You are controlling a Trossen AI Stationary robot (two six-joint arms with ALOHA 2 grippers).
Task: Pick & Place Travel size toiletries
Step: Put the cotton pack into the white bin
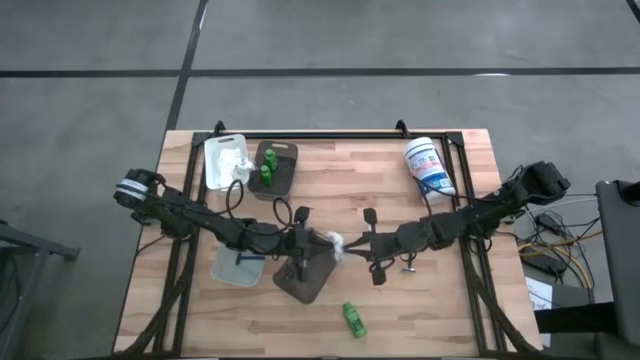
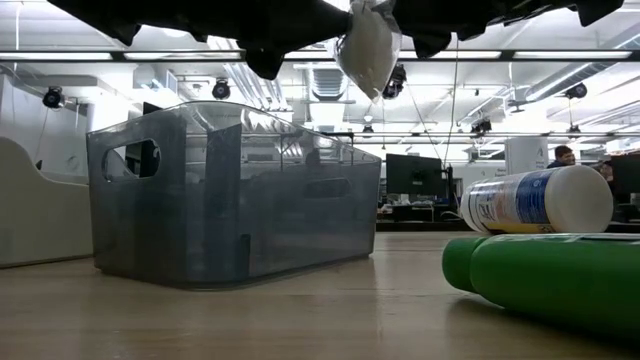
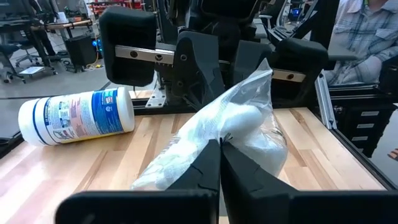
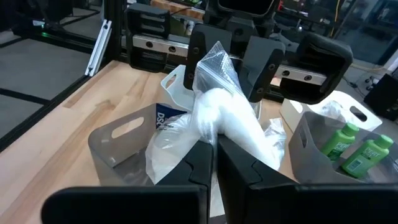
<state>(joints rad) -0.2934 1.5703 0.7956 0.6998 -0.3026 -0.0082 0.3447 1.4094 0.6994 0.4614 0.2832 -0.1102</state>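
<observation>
- We saw the left gripper [image 3: 219, 163] clamped fully down on one end of a white packet [image 1: 328, 242]: crinkly clear plastic film around a lumpy white fill, soft and irregular in shape.
- The right gripper [image 4: 214, 163] was pinched tight on the other end of the same packet, so both sets of matte black fingers met on it from opposite sides.
- The packet hung in the air between the two grippers, above the table [image 1: 440, 300] and just beside the rim of the dark grey tray [image 1: 305, 278]; in the low view it dangled over that tray, a translucent smoky bin with rounded corners and cut-out handles.
- Both arms reached in low from the table's outer edges, elbows bent, wrists facing each other near mid-table.
- A light grey tray [image 1: 238, 266] sat just to the left of the dark one, holding a slim blue stick [image 1: 248, 262].
- At the far left we had a white tray [image 1: 224, 160] with more white packets, and a brown tray [image 1: 276, 166] touching it with glossy green bottles [image 1: 267, 168] standing upright.
- One green bottle [image 1: 354, 319] lay on its side on the bare wood near the front edge, well apart from the trays.
- A white tub [image 1: 429, 166] with a blue label lay on its side at the far right; smooth cylinder.
- Table top was pale butcher-block wood in a black frame.
</observation>
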